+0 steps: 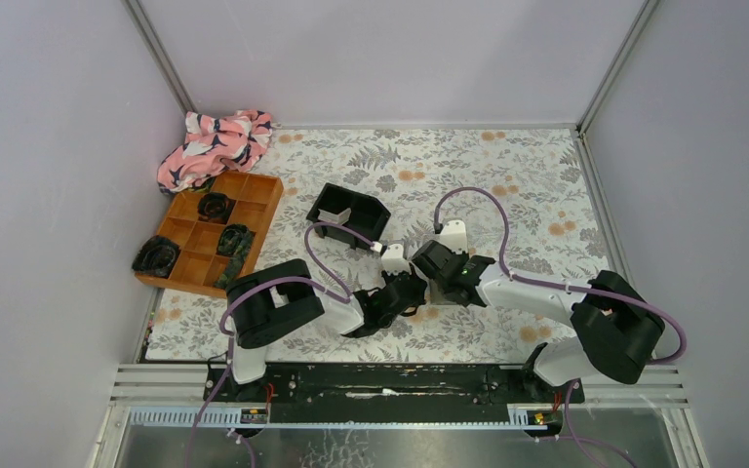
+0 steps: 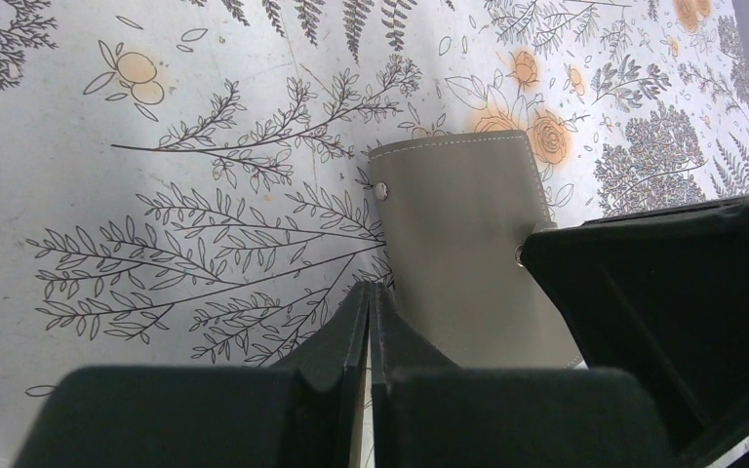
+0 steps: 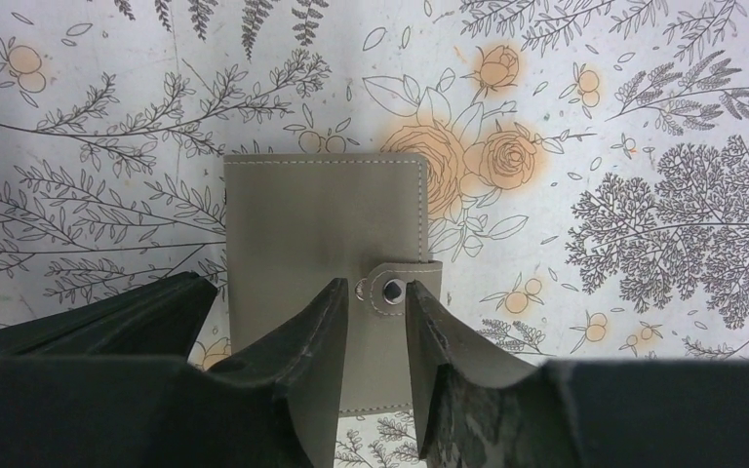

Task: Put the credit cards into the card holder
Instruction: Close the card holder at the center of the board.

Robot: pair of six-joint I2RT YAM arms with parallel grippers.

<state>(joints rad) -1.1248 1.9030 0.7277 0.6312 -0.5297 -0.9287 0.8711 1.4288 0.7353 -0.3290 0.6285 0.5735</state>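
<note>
The card holder (image 3: 302,224) is a closed grey-taupe wallet lying flat on the floral mat, its snap strap (image 3: 397,287) unfastened. It also shows in the left wrist view (image 2: 458,224). My right gripper (image 3: 378,288) is open just above it, its fingers either side of the snap. My left gripper (image 2: 369,288) is shut and empty, its tips at the holder's left edge. In the top view both grippers, left (image 1: 405,292) and right (image 1: 441,276), meet over the holder and hide it. I see no credit cards clearly in any view.
A black square tray (image 1: 349,216) stands just behind the grippers. An orange compartment tray (image 1: 213,229) with dark items sits at the left, and a pink patterned cloth (image 1: 213,144) lies in the back left corner. Walls enclose the mat.
</note>
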